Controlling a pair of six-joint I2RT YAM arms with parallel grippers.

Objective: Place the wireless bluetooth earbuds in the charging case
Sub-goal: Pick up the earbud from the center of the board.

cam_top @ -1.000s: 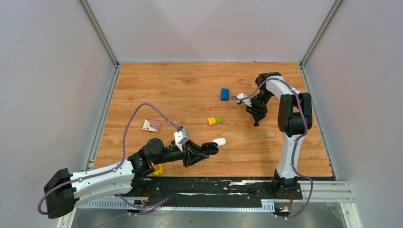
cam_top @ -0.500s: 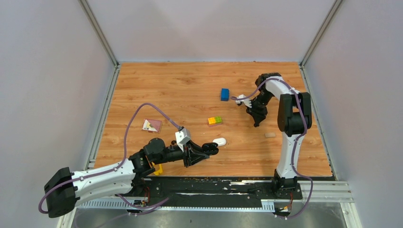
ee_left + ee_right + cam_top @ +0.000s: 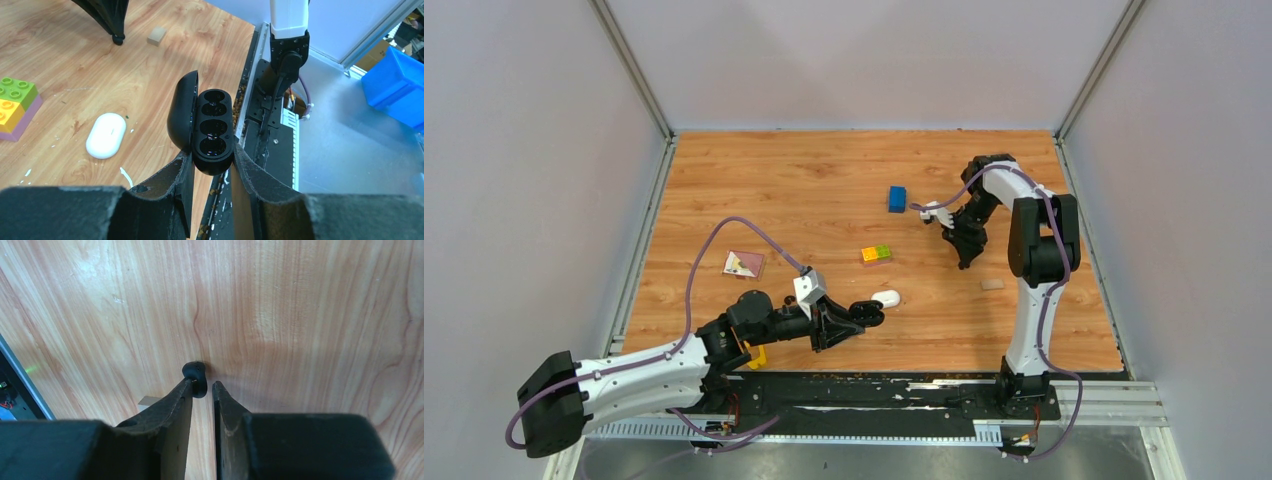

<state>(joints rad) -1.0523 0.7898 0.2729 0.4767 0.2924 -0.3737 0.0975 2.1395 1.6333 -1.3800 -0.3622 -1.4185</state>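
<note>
Clamping the open black case (image 3: 212, 125), the left tool (image 3: 211, 152) hangs near the desk's (image 3: 804, 180) front edge, a white pod (image 3: 105, 135) just beside. On the right tool (image 3: 202, 385), fingers sit narrowly apart, black bud (image 3: 195, 374) at their tips, grip unclear; blue brick (image 3: 897, 198) and tan block (image 3: 991, 284) near, side edge well apart.

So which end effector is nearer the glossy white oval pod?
Left. The left end effector, gripping the open black charging case, sits right beside the glossy white oval pod; the right end effector is well away, farther back and rightward.
</note>
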